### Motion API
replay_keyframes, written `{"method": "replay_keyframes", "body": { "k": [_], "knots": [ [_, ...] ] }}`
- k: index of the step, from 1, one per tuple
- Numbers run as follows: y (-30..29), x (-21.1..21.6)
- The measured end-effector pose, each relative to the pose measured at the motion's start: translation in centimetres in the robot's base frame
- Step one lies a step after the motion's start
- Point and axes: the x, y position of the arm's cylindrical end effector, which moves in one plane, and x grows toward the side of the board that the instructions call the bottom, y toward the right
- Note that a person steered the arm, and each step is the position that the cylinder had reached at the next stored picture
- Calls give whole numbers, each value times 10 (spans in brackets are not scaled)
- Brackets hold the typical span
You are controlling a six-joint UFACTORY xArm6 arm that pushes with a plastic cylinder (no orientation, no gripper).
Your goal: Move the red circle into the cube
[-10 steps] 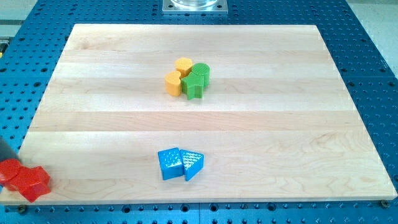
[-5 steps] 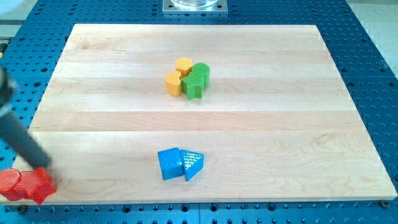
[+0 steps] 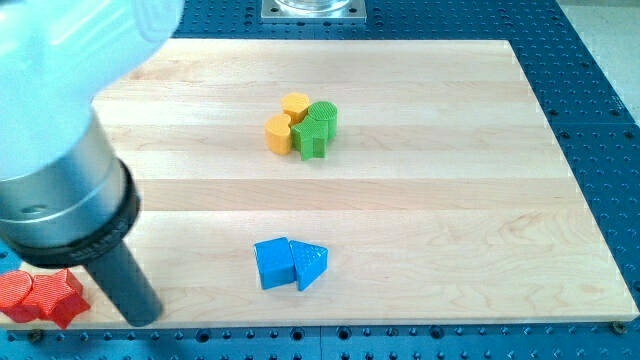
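Pale wooden board (image 3: 420,200) is laid over a blue perforated table (image 3: 600,120). At the view's bottom left corner, two red blocks are seen touching: a red circle (image 3: 14,293) at the far edge and a red star-like block (image 3: 58,296) just beside it. My tip (image 3: 143,315) is placed just to the right of the star-like block; no jaws are carried, and nothing is held. A blue cube (image 3: 273,263) is set against a blue triangular block (image 3: 310,263) at bottom centre, well apart from the red circle. Yellow blocks (image 3: 284,122) and two green blocks (image 3: 317,128) are clustered near the top.
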Motion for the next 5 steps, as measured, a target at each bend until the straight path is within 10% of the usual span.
{"method": "replay_keyframes", "body": {
  "k": [5],
  "knots": [
    [-15, -73]
  ]
}}
